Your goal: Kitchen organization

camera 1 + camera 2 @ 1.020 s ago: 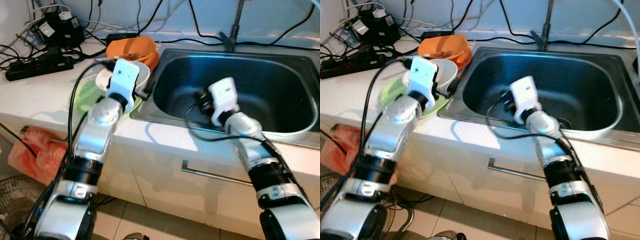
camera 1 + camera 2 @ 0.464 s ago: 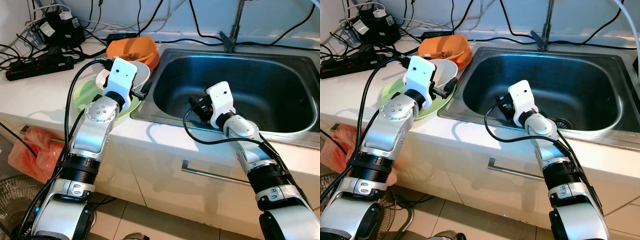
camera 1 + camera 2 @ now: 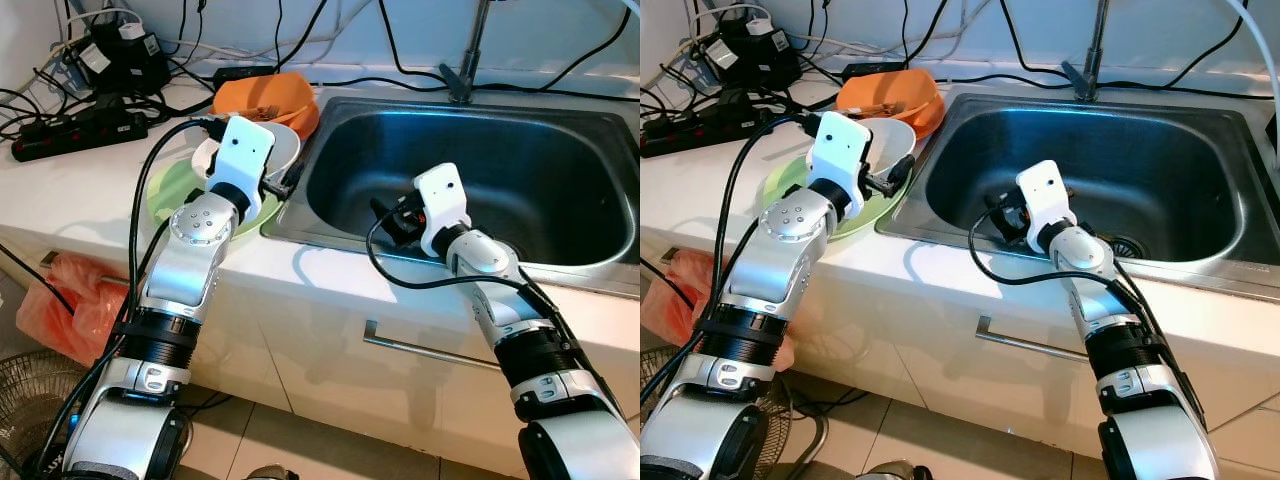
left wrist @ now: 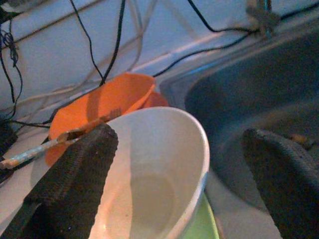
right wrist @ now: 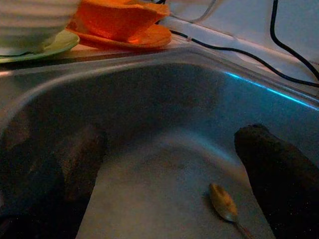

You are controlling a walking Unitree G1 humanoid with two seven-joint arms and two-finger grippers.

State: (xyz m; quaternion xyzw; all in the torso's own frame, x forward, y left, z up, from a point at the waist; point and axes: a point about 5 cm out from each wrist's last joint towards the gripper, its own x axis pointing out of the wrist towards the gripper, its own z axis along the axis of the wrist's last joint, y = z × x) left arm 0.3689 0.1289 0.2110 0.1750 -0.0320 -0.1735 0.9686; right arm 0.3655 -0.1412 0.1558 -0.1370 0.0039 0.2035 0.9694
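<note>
Sink (image 3: 600, 255) occupies the upper right of the head views, set into the white table (image 3: 90, 195). The right tool (image 5: 169, 164) hangs inside the basin at centre frame, fingers spread wide and holding nothing. Its wrist view shows a small spoon (image 5: 224, 203) lying on the basin floor between the two fingers (image 5: 279, 174), not yet touched.

The left tool (image 4: 179, 179) sits at upper left of the head views, over the white bowl (image 4: 164, 164), also wide and empty. One finger lies inside the bowl rim; the other stands outside it on the sink side. The bowl rests on a green plate (image 3: 170, 190). An orange bowl (image 3: 265, 95) with a utensil in it stands just behind.

Change over the last second: both arms have steadied, and the head views are now sharp where they were blurred. The right tool has shifted slightly within the basin; the left has kept its place at the bowl.

Judgement: both tools are pre-positioned, the right for the spoon, the left for the bowl rim. Neither grasp has begun.
</note>
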